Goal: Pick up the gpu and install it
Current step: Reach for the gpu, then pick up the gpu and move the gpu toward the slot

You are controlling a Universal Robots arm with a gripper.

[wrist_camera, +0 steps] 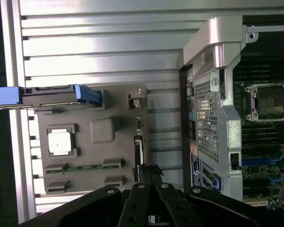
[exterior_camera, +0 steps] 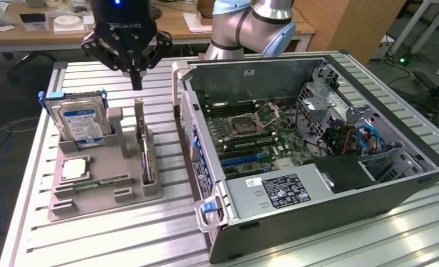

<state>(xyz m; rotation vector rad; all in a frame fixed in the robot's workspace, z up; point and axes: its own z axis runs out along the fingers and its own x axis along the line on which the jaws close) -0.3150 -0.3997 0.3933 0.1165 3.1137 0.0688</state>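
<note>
gpu point(exterior_camera: 146, 158): thin dark card standing on its long edge in a slot of the grey holder point(exterior_camera: 93, 203), narrow silver bracket upright at its far end. holder sits beside the open computer case point(exterior_camera: 397, 183), just next to the hard drive point(exterior_camera: 82, 125). gripper point(exterior_camera: 136, 82) above the bracket end, clear of the card, fingers pressed together, nothing between them.

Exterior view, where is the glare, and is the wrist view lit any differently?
Exterior view: overhead light glares off the metal slats of the table beside the computer case; the inside of the case lies in shade. Wrist view: the table slats shine almost white, the gripper reads as a dark shape, and the motherboard is dim.
</note>
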